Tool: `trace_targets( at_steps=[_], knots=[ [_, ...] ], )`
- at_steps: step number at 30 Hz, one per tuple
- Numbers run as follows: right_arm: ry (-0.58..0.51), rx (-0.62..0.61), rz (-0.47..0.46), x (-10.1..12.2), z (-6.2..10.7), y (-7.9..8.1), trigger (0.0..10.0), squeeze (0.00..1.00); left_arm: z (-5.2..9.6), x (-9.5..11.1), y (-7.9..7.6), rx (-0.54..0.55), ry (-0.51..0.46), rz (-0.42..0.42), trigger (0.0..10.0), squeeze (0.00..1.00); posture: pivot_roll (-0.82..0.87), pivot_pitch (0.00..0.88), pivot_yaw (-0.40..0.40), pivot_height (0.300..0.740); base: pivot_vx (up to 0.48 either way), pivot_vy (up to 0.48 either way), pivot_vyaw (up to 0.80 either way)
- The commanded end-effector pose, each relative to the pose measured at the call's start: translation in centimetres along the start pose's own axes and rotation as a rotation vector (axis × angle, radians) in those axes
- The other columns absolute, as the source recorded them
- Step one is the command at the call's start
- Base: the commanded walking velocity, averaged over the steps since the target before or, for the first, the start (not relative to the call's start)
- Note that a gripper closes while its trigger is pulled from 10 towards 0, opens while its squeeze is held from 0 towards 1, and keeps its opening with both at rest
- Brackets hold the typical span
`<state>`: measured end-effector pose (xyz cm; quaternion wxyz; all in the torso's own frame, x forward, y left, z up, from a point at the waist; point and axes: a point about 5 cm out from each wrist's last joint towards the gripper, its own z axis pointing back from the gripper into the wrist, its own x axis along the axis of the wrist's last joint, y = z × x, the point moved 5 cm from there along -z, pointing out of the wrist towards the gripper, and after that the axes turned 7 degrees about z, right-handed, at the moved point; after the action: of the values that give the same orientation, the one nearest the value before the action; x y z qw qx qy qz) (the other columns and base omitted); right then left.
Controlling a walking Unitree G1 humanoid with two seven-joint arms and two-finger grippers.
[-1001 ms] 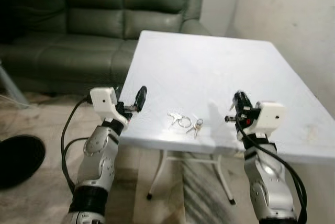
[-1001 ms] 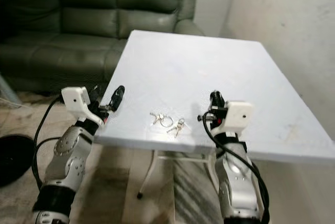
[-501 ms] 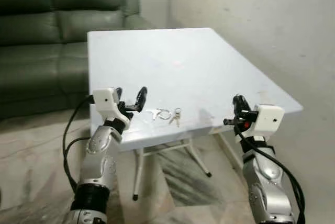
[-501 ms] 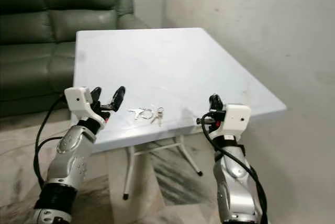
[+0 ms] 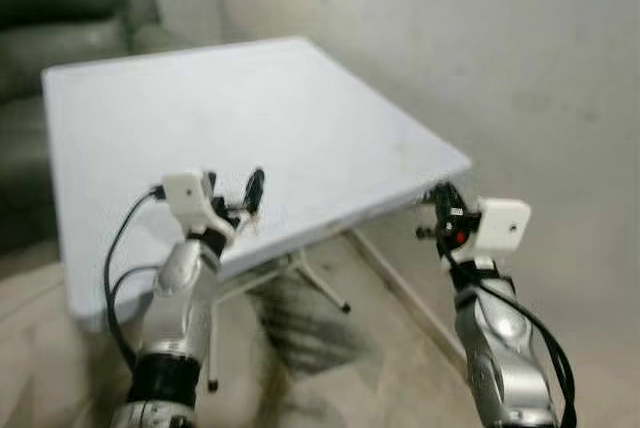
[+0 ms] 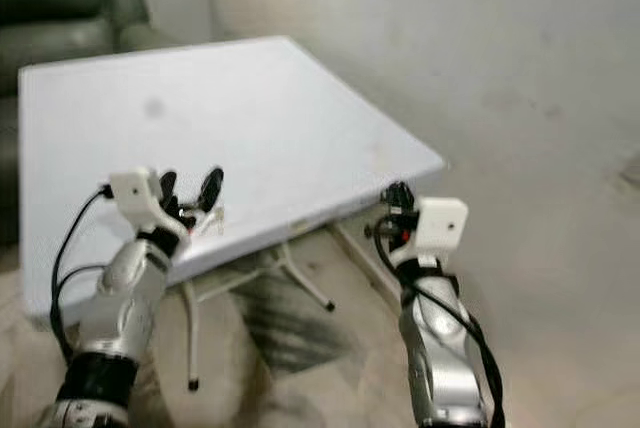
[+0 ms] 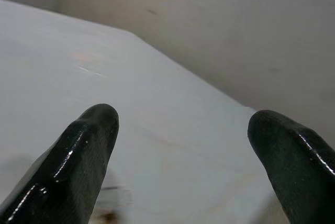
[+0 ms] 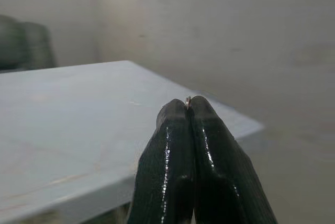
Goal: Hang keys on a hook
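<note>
My left gripper (image 6: 190, 188) hovers open over the near edge of the white table (image 5: 200, 108); its fingers (image 7: 84, 150) stand wide apart with nothing between them. A small pale glint (image 6: 214, 216) on the table just beside that gripper may be the keys, but blur keeps me from telling. My right gripper (image 5: 437, 200) is shut and held in the air off the table's right corner, in front of the wall. A tiny metal bit (image 8: 188, 100) shows between its fingertips; what it is I cannot make out.
A plain grey wall (image 5: 480, 58) runs behind and to the right of the table. The dark sofa (image 5: 60, 8) sits at the far left. Folding table legs (image 5: 320, 288) stand on the marbled floor (image 5: 330, 358) below.
The whole view has swung to the right: sofa and table slid left and the wall came in. Both arms have turned with the view. The picture is more blurred.
</note>
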<state>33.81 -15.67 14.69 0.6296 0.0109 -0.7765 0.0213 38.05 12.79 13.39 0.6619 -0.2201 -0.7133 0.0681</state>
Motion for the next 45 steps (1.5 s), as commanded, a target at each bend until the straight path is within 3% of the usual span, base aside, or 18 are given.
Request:
trace_targets(
  at_steps=[1, 24, 31, 34, 39, 45],
  knots=[
    [-0.013, -0.005, -0.004, 0.5, -0.2, -0.1, 10.0, 0.00, -0.1, 0.2, 0.2, 0.010, 0.001, -0.017, 10.0, 0.00, -0.02, 0.000, -0.067, 0.740, 0.000, 0.000, -0.76],
    [-0.006, -0.003, 0.010, 0.3, -0.2, -0.1, 10.0, 0.00, 0.0, 0.0, -0.1, -0.005, 0.005, -0.045, 10.0, 0.00, -0.02, 0.000, -0.069, 0.740, 0.000, 0.000, -0.77],
    [0.024, -0.024, 0.088, -0.6, 0.8, -2.4, 10.0, 0.00, 0.6, 0.1, -0.4, -0.049, 0.005, -0.069, 10.0, 0.00, -0.02, 0.000, -0.062, 0.740, 0.000, 0.000, -0.76],
    [0.065, -0.031, 0.125, -1.7, 2.0, -3.6, 10.0, 0.00, 1.4, -0.7, 0.2, -0.061, 0.035, -0.118, 10.0, 0.00, -0.02, 0.000, -0.056, 0.740, 0.000, 0.000, -0.76],
    [0.088, -0.033, 0.153, -2.3, 2.7, -4.3, 10.0, 0.00, 1.8, -0.8, 1.4, -0.038, 0.049, -0.137, 10.0, 0.00, -0.03, 0.000, -0.051, 0.740, 0.000, 0.000, -0.77],
    [0.060, -0.045, 0.138, -1.7, 1.8, -3.9, 10.0, 0.00, 1.1, 0.1, 1.6, -0.029, 0.029, -0.140, 10.0, 0.00, -0.02, 0.000, -0.045, 0.740, 0.000, 0.000, -0.77]
  ],
)
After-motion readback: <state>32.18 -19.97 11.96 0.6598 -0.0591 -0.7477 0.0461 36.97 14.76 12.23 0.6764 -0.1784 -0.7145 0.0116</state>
